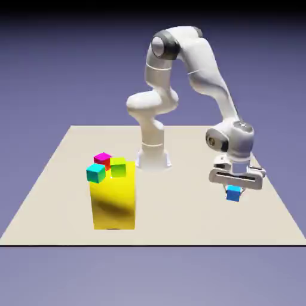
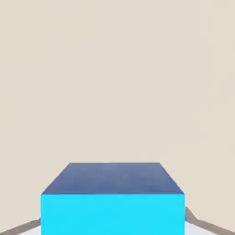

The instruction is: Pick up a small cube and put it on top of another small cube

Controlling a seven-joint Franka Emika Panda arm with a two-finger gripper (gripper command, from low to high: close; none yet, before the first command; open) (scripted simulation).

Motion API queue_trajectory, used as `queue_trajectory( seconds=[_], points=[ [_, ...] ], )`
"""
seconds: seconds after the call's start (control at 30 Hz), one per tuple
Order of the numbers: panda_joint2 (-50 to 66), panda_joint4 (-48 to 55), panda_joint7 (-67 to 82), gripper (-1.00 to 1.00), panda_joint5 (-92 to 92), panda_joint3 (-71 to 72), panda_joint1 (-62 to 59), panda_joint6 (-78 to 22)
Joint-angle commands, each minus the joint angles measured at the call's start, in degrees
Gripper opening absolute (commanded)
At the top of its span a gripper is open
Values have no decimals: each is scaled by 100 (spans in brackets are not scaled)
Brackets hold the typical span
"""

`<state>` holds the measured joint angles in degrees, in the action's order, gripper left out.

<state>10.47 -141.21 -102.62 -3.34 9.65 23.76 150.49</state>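
Blue is what fills my hand view: the blue cube [image 2: 112, 202] sits large at the bottom between my fingertips, its bright front face toward the camera and its darker top face above it, with only slivers of grey finger [image 2: 195, 219] showing at either side. My gripper [image 1: 234, 190] is clamped on that cube, and in the exterior view the cube [image 1: 233, 193] hangs just under my hand, lifted clear of the table [image 1: 60, 173], on the exterior view's right.

Beyond the cube, the hand view shows nothing but plain beige table surface [image 2: 114, 82].

Well apart from me, toward the exterior view's left, stands a tall yellow block [image 1: 113, 203]. Three small cubes rest on its top: a teal cube [image 1: 95, 173] at the near left corner, a magenta cube [image 1: 103, 159] behind it, and a green cube [image 1: 118, 167] to the right of those two. The three sit close together; I cannot tell whether they touch. The open stretch of table between my hand and the yellow block holds only my own base [image 1: 153, 159], which stands farther back near the far edge.
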Motion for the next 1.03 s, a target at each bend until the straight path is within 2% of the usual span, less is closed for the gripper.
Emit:
queue_trajectory(
  seconds=[0.0, 0.67, 0.87, 0.9, 1.0],
  points=[
    [-167, 7, 178, -100, 2, -82, -210, -180],
    [-3436, 140, 3705, -100, 82, -1676, -4280, -3605],
    [-2998, -557, 3731, -100, 92, -1722, -4279, -2472],
    [-2998, -557, 3731, 100, 92, -1722, -4279, -2472],
    [-3191, -251, 3720, 100, 87, -1702, -4279, -2969]
  ],
)
